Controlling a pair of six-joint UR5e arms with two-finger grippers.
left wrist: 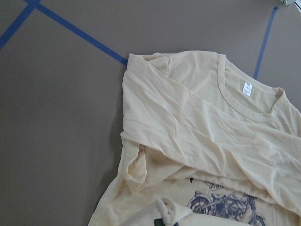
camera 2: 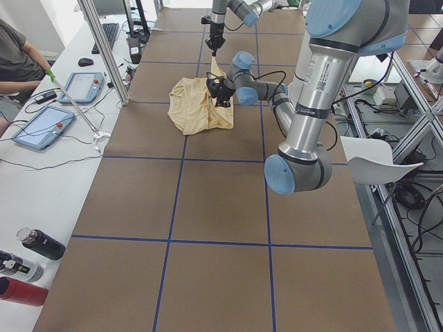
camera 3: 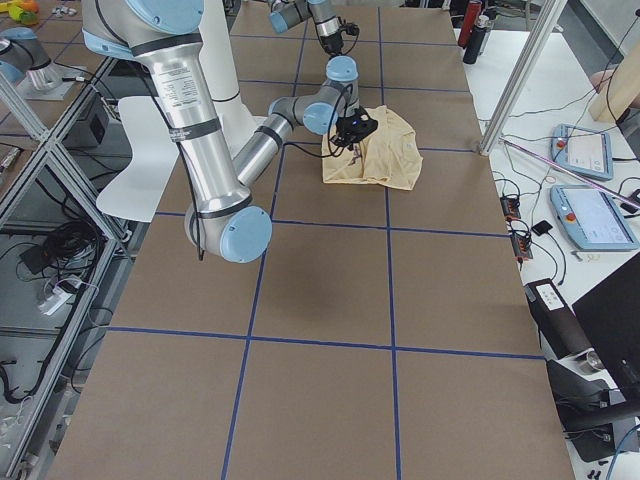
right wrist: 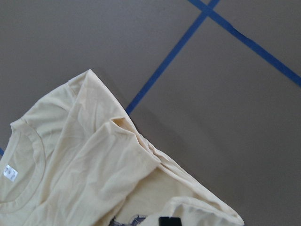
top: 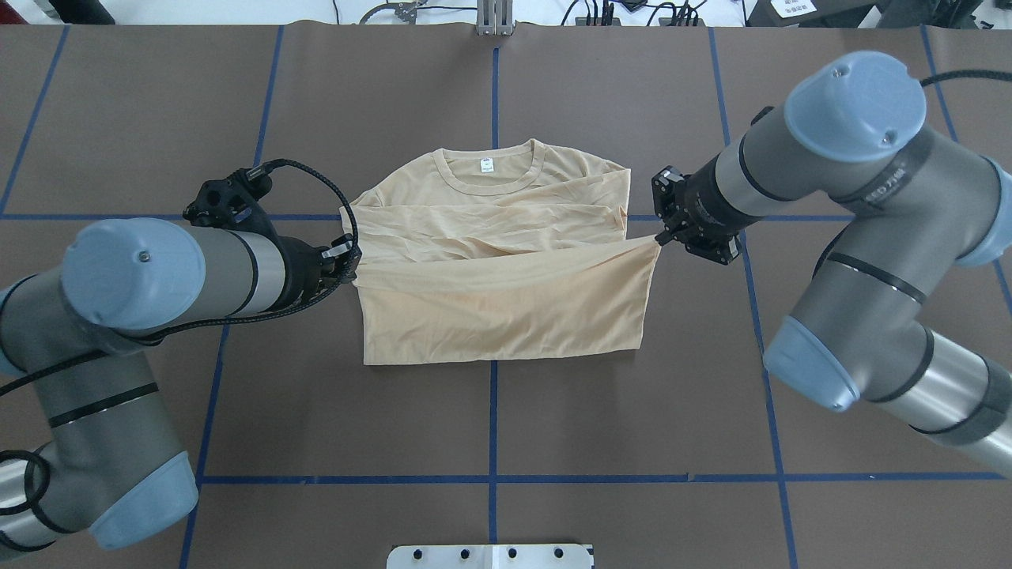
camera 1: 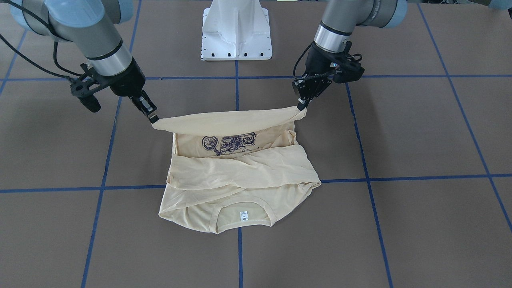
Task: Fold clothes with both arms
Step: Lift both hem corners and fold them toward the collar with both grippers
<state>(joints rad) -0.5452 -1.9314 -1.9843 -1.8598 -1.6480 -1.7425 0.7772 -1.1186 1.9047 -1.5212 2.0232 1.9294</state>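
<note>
brown worktop (camera 1: 420, 132) crossed by blue tape lines (camera 1: 400, 177) lies under the whole job. my left gripper (camera 1: 303, 105) is pinched closed on one hem corner of the shirt (camera 1: 188, 200), and my right gripper (camera 1: 153, 117) is clamped on the other corner. the hem (camera 1: 228, 120) hangs taut between them, lifted clear of the cloth below. out from there, the shirt lies mid-worktop in front of the white base (camera 1: 237, 32), with its collar (camera 1: 224, 229) on the side away from the robot and the neck label (camera 1: 243, 215) showing. both sleeves (camera 1: 248, 164) look already folded across the chest, and the motorcycle print (camera 1: 229, 144) peeks out under the raised flap. i judge the hem-to-collar fold about half made. the hem is not yet carried over to the collar, laid down and released, and any further fold comes after that.
</note>
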